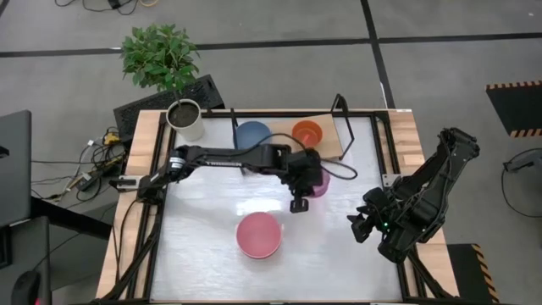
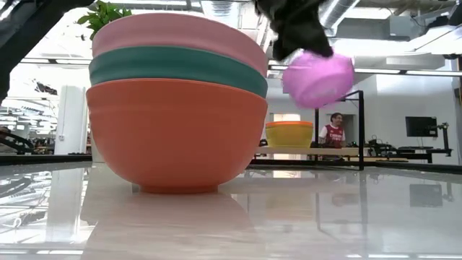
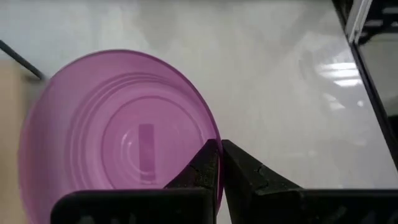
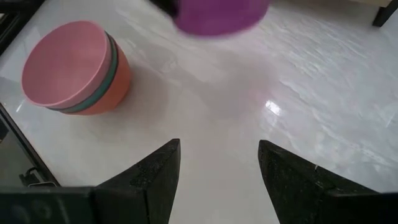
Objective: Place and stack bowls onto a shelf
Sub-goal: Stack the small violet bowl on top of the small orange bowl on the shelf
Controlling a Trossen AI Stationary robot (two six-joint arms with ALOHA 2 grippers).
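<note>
Your left gripper (image 1: 298, 204) pinches one purple bowl (image 2: 318, 78) by its rim above mid-table, its body partly hiding the bowl from overhead. Three bowls sit nested nearby (image 4: 74, 68), pink over teal over orange; three more rest on the shelf (image 1: 326, 146). Your right gripper (image 4: 219, 163) waits at the table's right edge, fingers spread.

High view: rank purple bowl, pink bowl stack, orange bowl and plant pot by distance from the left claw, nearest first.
1. Purple bowl, gripped in the left claw.
2. Pink bowl stack, on the table toward the front.
3. Orange bowl, on the shelf behind.
4. Plant pot, back left corner.
</note>
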